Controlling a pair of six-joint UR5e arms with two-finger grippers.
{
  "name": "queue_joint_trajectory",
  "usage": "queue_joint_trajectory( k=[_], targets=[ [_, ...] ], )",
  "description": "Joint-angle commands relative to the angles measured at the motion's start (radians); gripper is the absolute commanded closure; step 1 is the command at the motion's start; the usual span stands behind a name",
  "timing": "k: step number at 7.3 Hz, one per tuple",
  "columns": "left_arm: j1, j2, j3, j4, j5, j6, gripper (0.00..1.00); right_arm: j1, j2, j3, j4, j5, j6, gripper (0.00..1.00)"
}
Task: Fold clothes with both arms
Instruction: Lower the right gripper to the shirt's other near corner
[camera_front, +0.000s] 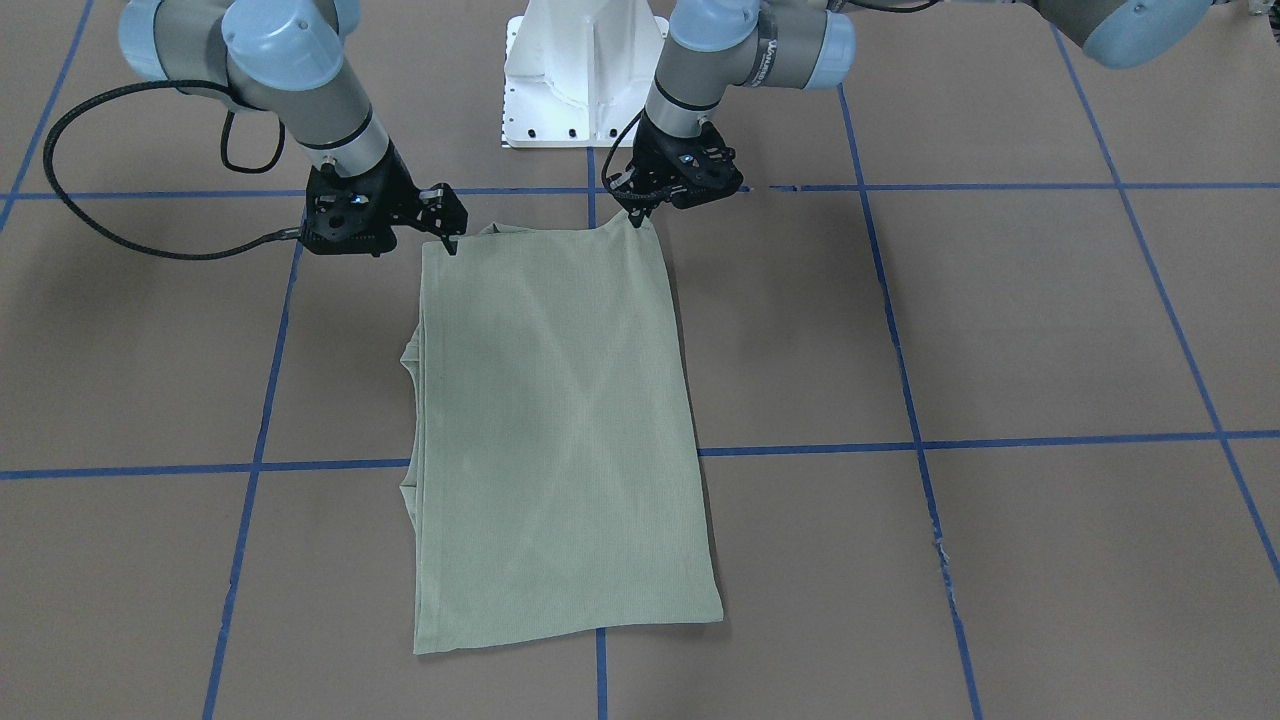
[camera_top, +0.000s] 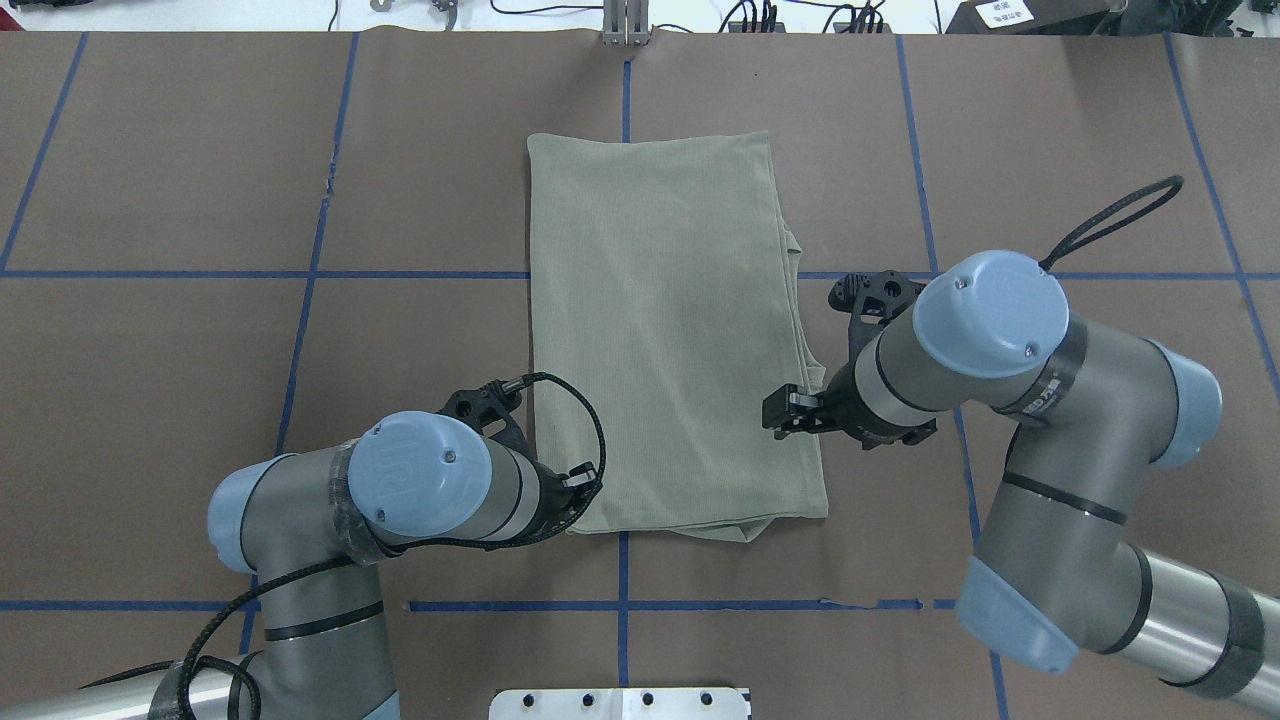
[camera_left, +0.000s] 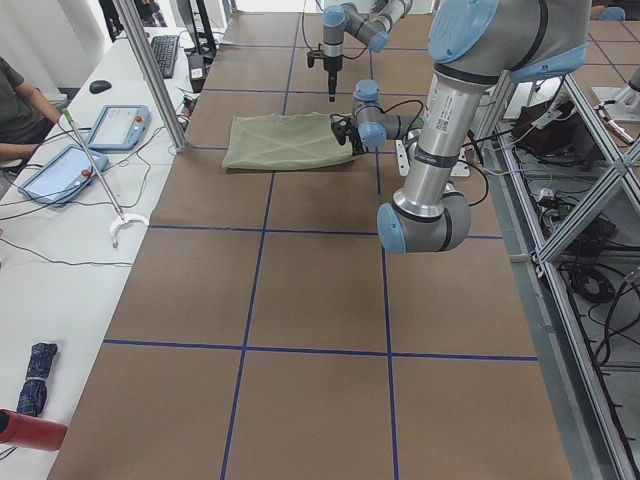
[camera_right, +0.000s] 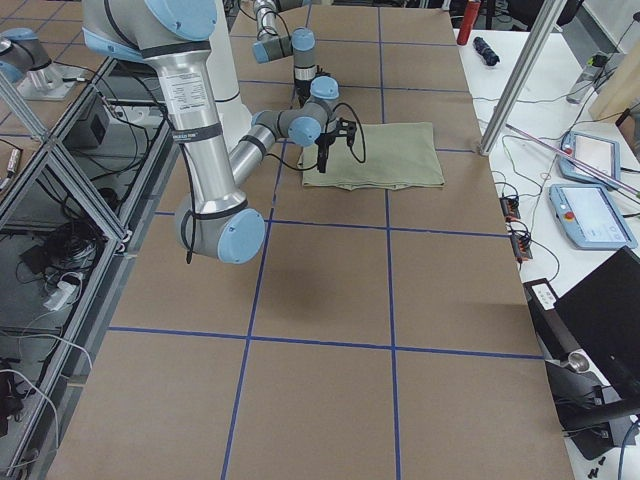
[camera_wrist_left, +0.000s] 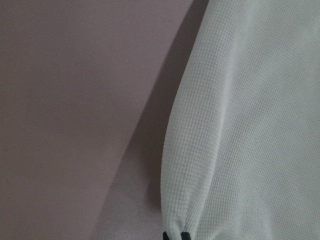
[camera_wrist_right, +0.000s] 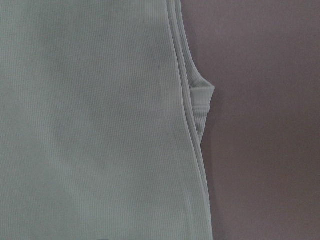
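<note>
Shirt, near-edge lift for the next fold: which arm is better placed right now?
Left. The left claw sits at the shirt's near corner, and the left wrist view shows fabric gathered at the fingertips. The right claw hangs over the side edge, apparently short of its corner.

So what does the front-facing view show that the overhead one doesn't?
Front-facing only: the left gripper's fingertips closed on the shirt at a robot-side corner. Overhead only: the far edge of the table, with cables beyond it. Both: the shirt folded into a flat rectangle, the right gripper near its other robot-side corner, and the blue tape grid.
</note>
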Motion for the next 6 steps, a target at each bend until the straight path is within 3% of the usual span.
queue_joint_trajectory(
  k=[1, 3, 6],
  targets=[
    [0.000, 0.000, -0.004, 0.000, 0.000, 0.000, 1.00, -0.140, -0.008, 0.037, 0.002, -0.137, 0.279, 0.00],
    [-0.002, 0.003, -0.003, 0.000, 0.000, 0.000, 1.00, -0.209, 0.007, 0.020, 0.004, -0.166, 0.377, 0.00],
    [0.001, 0.000, -0.003, 0.000, -0.002, 0.000, 1.00, -0.187, 0.007, -0.017, 0.002, -0.167, 0.380, 0.00]
  ],
)
